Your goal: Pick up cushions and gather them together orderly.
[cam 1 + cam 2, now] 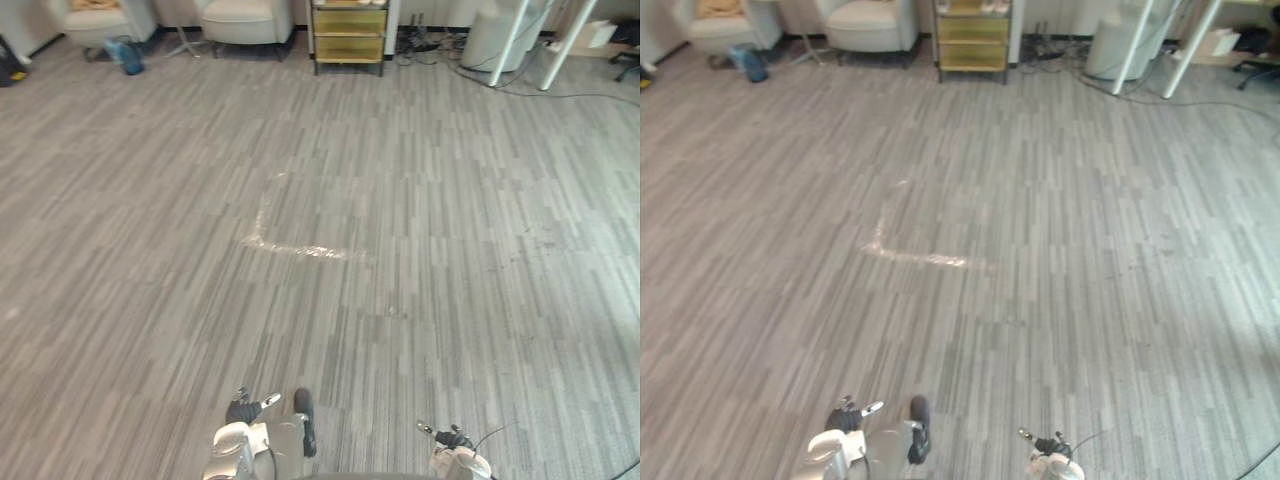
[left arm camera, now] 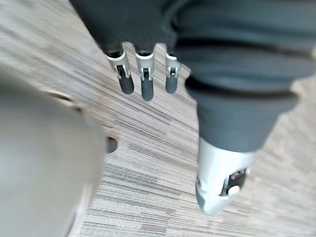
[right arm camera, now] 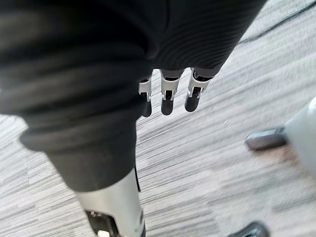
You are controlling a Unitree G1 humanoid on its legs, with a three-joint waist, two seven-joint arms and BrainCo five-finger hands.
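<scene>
Looking across the grey plank floor (image 1: 420,200) in the head views: a tan cushion (image 1: 718,8) is sitting on the far-left armchair (image 1: 710,30), cut off by the frame edge and well apart from the robot. A second armchair (image 1: 245,20) and a yellow shelf unit (image 1: 349,35) are standing beside it along the far side. A pale tape mark (image 1: 295,248) is lying mid-floor. Left wrist view: the left hand (image 2: 146,84) is hanging over the floor, fingers straight, holding nothing. Right wrist view: the right hand (image 3: 167,98) is hanging likewise, fingers straight and relaxed, gripping nothing.
</scene>
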